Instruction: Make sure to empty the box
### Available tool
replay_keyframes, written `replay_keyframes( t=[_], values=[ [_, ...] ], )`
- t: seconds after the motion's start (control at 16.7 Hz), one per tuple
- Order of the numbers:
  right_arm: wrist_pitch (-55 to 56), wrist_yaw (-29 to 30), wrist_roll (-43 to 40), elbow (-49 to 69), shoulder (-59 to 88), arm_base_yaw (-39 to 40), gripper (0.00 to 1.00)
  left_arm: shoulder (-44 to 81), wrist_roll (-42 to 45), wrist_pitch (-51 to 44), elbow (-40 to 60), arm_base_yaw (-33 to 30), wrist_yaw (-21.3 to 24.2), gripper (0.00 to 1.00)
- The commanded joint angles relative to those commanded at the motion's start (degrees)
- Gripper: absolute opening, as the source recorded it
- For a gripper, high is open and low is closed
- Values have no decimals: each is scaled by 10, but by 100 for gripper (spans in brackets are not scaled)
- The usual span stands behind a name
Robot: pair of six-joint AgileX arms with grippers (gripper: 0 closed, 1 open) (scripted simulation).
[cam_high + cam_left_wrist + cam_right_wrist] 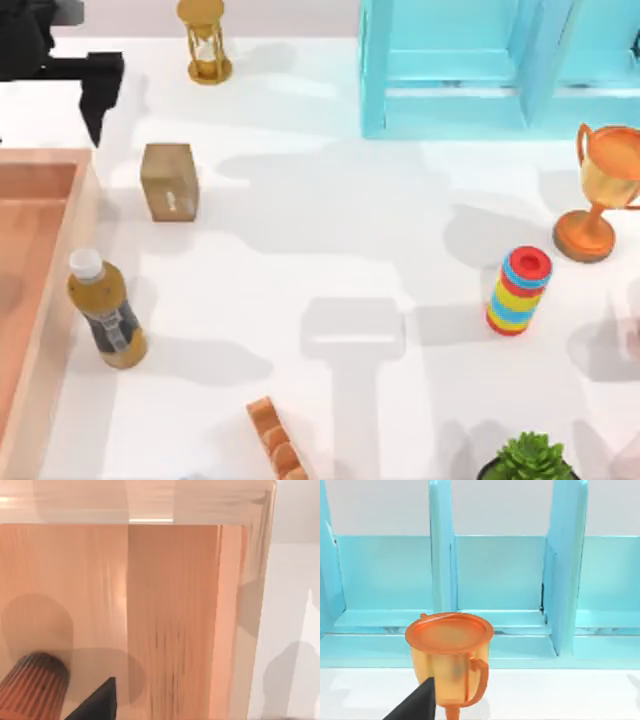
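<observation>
The box [80, 250] lies at the table's left edge, with a terracotta floor and thick pale peach walls. Inside it, the left wrist view looks onto the box floor [175, 620], where a ribbed brown round object [31, 687] sits near one corner. A bottle [106, 312] with a white cap, amber contents and a dark label stands on the table just outside the box's right wall. My left gripper [95, 112] hangs above the box's far end, with its dark tip [96, 704] beside the ribbed object. My right gripper [418, 703] faces an orange trophy.
A tan carton [168, 180] stands right of the box's far corner, with an hourglass [205, 42] behind it. The turquoise shelf [480, 70] fills the back right. An orange trophy [600, 190], a striped ring stack [520, 290], a plant [530, 460] and an orange ridged piece [275, 440] stand elsewhere.
</observation>
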Motion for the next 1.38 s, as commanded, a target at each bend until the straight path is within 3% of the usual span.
replay_keyframes(
  t=[0.24,0.48,0.9,1.38],
  values=[
    [0,0,0,0,0,0,100,-113,81,40,-166,78,-3,100],
    [0,0,0,0,0,0,100,-182,132,63,-247,128,-3,100],
    [0,0,0,0,0,0,100,-186,136,71,-259,131,-4,100],
    [0,0,0,0,0,0,100,-173,141,210,-382,137,-3,100]
  ],
)
